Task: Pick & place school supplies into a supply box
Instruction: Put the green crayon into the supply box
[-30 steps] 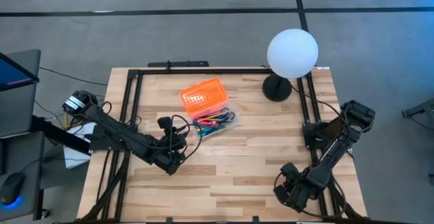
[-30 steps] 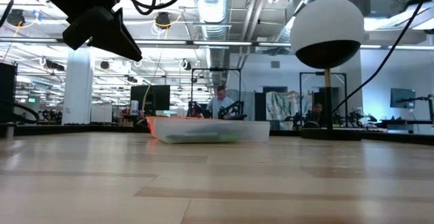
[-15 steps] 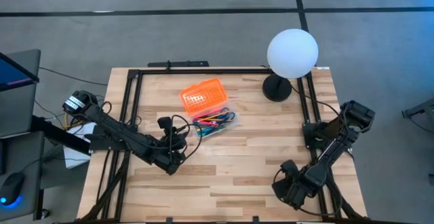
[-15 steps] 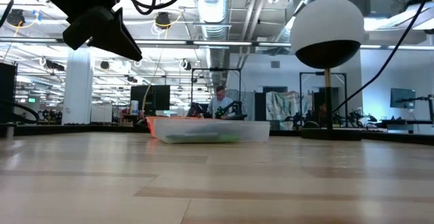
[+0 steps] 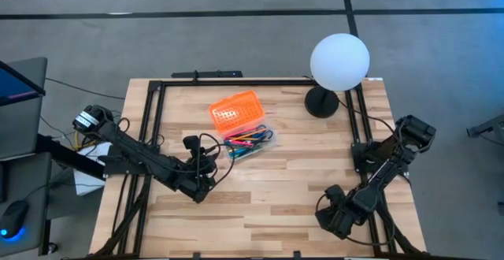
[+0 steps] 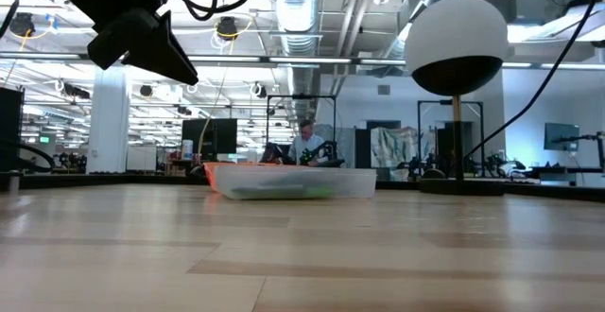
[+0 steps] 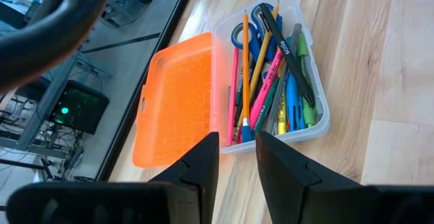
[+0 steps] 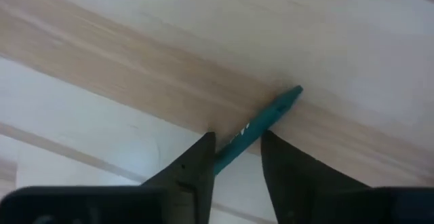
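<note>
Your supply box (image 5: 250,144) lies open on the table (image 5: 276,189), its clear tray packed with pens, pencils and markers (image 7: 274,88); the blue scissors (image 7: 252,27) sit at the tray's far end, mostly buried, only the handles showing. The orange lid (image 5: 234,109) is folded back flat beside the tray, on the side away from you. In the low view the box (image 6: 288,181) is a pale strip and its contents blur into a greenish smear.

One teal pen (image 8: 258,129) lies well away from the box. You see it only in the right wrist view, running between the fingers of the right gripper (image 8: 237,157), its lower end hidden behind them. The fingers flank it closely, but you cannot tell whether they pinch it or stand just clear. From above, that gripper (image 5: 329,217) is at the table's near right corner, far from the box, and the pen is not visible.

The left gripper (image 7: 236,157) hovers just short of the box on its near left side, fingers slightly parted around nothing.

The white globe lamp (image 5: 339,61) stands beyond the box to its right.
</note>
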`<state>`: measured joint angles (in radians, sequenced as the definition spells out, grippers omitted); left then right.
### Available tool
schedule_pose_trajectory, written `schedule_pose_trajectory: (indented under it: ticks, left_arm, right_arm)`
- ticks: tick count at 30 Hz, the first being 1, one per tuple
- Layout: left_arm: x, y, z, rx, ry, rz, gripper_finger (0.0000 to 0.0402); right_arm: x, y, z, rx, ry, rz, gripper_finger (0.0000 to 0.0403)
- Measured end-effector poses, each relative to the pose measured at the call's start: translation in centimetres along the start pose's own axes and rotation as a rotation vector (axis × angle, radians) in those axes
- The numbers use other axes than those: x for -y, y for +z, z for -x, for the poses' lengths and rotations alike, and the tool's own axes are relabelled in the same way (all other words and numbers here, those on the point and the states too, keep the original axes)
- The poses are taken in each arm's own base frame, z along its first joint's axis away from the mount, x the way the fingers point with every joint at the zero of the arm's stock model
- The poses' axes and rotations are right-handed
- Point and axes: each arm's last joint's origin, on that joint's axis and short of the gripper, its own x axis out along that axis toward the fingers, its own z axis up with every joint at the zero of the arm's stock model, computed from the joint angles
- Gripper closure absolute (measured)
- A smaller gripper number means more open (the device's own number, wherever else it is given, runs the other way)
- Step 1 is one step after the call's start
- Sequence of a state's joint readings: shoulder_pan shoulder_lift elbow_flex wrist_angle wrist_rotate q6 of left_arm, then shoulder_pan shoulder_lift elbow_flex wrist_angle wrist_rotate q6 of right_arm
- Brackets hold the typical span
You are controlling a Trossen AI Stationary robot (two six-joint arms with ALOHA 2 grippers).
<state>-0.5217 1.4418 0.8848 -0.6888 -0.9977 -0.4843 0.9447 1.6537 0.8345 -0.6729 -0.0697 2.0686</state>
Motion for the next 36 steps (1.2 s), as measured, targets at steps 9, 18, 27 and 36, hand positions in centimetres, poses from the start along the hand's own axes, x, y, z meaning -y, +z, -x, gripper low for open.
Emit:
schedule_pose_trajectory:
  ticks: [9,18,27,36]
  left_arm:
    - [0.1,-0.1,0.0,-0.016,-0.029,0.015,0.0308]
    - [0.0,0.0,0.0,-0.009,-0.013,-0.012,0.0308]
    - [-0.4,0.1,-0.3,0.015,0.070,-0.067,0.0308]
    - [-1.5,0.1,-1.5,-0.022,0.149,-0.072,0.0308]
  right_arm:
    - [-0.4,1.0,0.0,-0.021,-0.015,0.112,0.0342]
    - [-1.7,3.8,0.2,-0.090,-0.010,0.311,0.0370]
    - [-2.7,7.4,0.6,-0.065,0.029,0.601,0.0399]
    - [-3.4,11.1,0.9,0.058,0.035,0.924,0.0397]
